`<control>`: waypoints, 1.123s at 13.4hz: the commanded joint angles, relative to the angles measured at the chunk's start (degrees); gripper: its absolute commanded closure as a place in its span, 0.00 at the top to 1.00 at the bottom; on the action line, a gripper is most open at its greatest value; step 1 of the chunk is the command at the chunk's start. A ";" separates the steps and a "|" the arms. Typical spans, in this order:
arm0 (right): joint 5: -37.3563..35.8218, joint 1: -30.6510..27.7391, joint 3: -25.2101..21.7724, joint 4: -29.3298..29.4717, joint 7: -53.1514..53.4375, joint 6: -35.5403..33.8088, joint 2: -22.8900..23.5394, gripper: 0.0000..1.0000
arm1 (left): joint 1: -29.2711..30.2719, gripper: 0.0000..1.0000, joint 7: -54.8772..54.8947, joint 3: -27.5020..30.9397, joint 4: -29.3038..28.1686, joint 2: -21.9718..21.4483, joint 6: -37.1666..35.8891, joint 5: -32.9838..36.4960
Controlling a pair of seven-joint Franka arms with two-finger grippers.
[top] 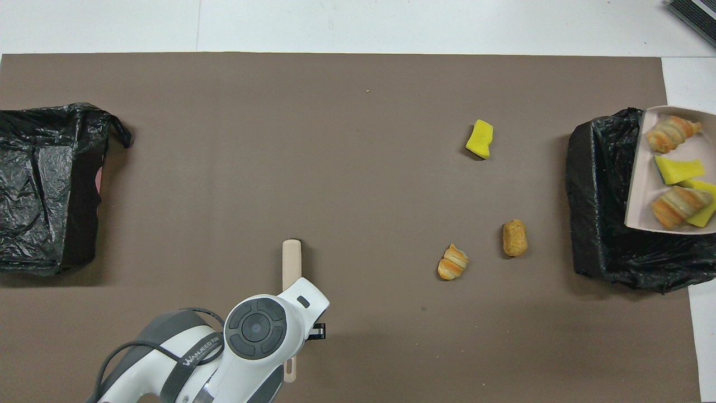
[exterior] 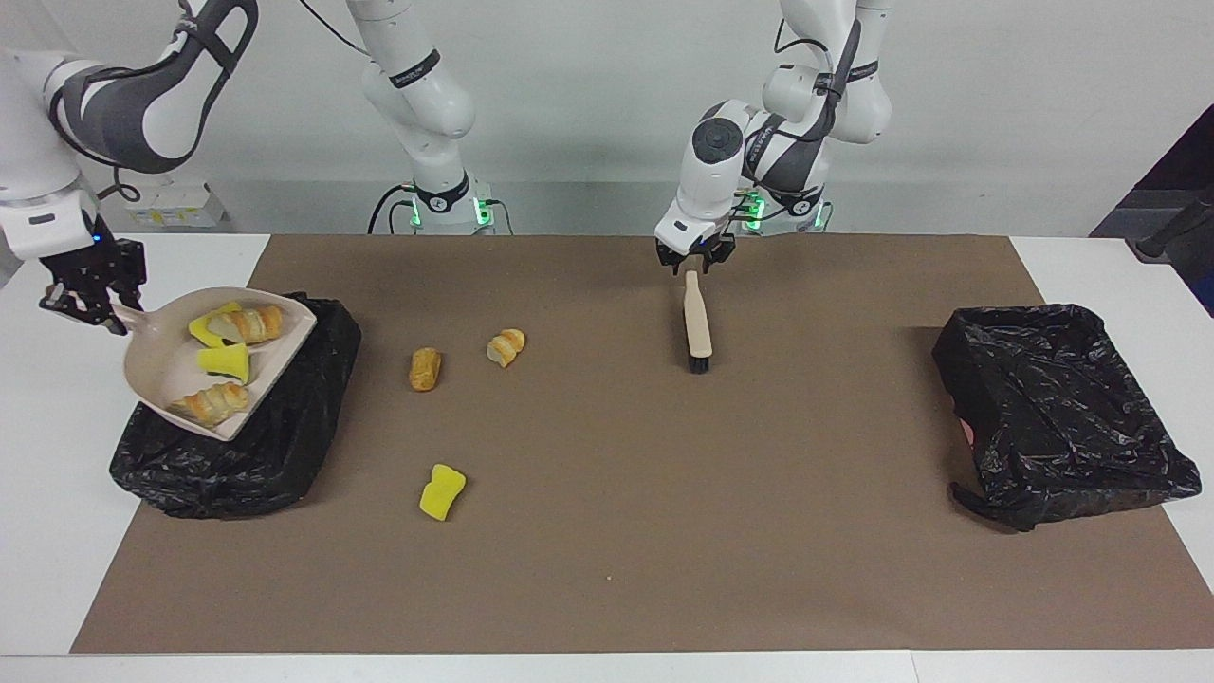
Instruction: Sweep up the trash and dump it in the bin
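Observation:
My right gripper (exterior: 90, 289) is shut on the handle of the beige dustpan (exterior: 270, 360), which hangs tilted over the black-lined bin (exterior: 285, 427) at the right arm's end. In the pan (top: 643, 168) lie two striped rolls (exterior: 247, 324) and two yellow sponge wedges (exterior: 225, 360). Loose trash lies on the mat: a brown roll (exterior: 425, 368), a striped roll (exterior: 505, 346) and a yellow sponge (exterior: 442, 490). My left gripper (exterior: 694, 264) stands open astride the handle end of the brush (exterior: 698, 323), which lies on the mat.
A second black-lined bin (exterior: 1053, 408) sits at the left arm's end of the brown mat (exterior: 664, 531). White table top borders the mat. The left arm's wrist covers the brush's middle in the overhead view.

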 commanded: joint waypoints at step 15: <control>-31.98 12.24 0.84 -3.13 46.12 -15.83 -0.81 0.00 | 33.80 1.00 36.78 0.89 25.67 0.78 -20.27 6.13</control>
